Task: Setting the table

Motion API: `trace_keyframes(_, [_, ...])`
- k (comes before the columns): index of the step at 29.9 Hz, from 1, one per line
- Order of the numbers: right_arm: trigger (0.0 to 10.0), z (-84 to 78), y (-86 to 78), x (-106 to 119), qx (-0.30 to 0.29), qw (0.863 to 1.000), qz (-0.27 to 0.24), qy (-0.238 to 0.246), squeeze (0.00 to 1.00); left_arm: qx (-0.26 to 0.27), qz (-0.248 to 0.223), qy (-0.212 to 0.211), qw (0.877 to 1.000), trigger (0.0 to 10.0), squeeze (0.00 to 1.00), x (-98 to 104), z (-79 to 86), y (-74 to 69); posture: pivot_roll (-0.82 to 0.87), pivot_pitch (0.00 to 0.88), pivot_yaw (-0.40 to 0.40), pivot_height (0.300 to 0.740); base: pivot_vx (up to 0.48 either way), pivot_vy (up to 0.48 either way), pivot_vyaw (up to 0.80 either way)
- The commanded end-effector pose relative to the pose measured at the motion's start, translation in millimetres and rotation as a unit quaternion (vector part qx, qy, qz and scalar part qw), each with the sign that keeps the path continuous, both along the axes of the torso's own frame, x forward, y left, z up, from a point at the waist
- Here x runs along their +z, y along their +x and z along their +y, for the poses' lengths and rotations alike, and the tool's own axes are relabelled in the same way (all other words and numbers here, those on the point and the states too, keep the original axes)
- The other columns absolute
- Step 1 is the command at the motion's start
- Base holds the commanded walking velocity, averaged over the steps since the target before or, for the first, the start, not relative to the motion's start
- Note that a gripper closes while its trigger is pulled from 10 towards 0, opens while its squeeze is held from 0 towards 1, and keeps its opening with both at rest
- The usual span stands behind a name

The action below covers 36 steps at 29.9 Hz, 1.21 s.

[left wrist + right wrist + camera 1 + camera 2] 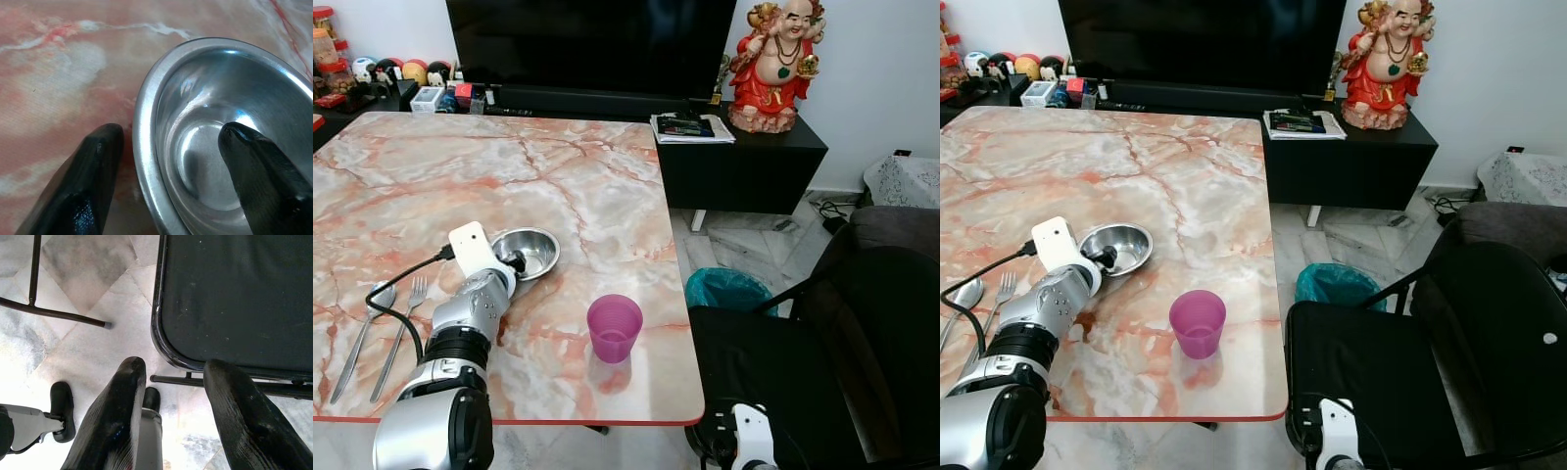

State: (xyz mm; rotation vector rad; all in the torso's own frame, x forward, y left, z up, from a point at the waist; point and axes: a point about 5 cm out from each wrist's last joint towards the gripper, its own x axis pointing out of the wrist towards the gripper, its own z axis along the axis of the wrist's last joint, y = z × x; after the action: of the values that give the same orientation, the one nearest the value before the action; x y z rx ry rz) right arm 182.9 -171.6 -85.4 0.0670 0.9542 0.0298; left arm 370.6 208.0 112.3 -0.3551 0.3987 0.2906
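A: Where the steel bowl (527, 251) sits near the marble table's (607, 176) middle, you've got the left gripper (168, 147) straddling its near rim, one finger inside, one outside, jaws parted, not pinching

B: Neighbours?

A: Purple cup (614, 328) to its right, fork (404, 327) and spoon (362, 333) left. Right gripper (173, 396) hangs spread, empty, beside the black chair (234, 298)

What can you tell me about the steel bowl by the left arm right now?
The bowl is small, round and shiny, apparently stainless steel, with a rolled rim, and it looks empty. It sits upright on the marble table, on the robot's left, right of the fork and spoon and beyond the purple cup. The left gripper straddles its near rim, open: one finger inside, one outside on the table side.
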Motion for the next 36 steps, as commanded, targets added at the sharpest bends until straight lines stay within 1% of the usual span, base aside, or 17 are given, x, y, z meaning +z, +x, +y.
trace_keyframes(1, [10.0,-0.7,5.3,2.7,-0.002,1.000,-0.007,0.000,0.00,-0.001,0.012,-0.006,1.000,0.0,0.00,-3.4,-1.4,-0.8,-0.04,0.000,-0.086,0.740,0.000,0.000,0.00])
trace_keyframes(11, [10.0,-0.5,6.7,3.3,-0.001,1.000,-0.008,0.000,0.00,-0.001,0.008,-0.007,1.000,0.0,0.00,-1.7,-1.3,0.5,-0.04,0.000,-0.086,0.740,0.000,0.000,0.00])
trace_keyframes(15, [10.0,0.6,7.4,3.5,0.004,1.000,-0.007,0.001,0.00,0.000,0.006,-0.022,1.000,0.0,0.00,-1.5,-2.4,1.1,-0.04,0.000,-0.082,0.740,0.000,0.000,0.00])
trace_keyframes(22, [10.0,1.1,7.8,3.6,0.006,1.000,-0.006,0.001,0.00,0.004,0.007,-0.025,1.000,0.0,0.00,-2.0,-1.8,0.8,-0.04,0.000,-0.081,0.740,0.000,0.000,0.00])
trace_keyframes(34, [10.0,1.1,7.3,3.4,0.014,1.000,-0.005,0.000,0.00,0.022,-0.001,-0.031,0.999,0.0,0.00,-1.7,-0.8,0.2,-0.03,0.000,-0.082,0.740,0.000,0.000,0.00])
trace_keyframes(36, [10.0,0.9,7.0,3.3,0.015,1.000,-0.004,0.000,0.00,0.034,-0.013,-0.034,0.999,0.0,0.00,0.3,0.7,0.5,-0.03,0.000,-0.084,0.740,0.000,0.000,0.00])
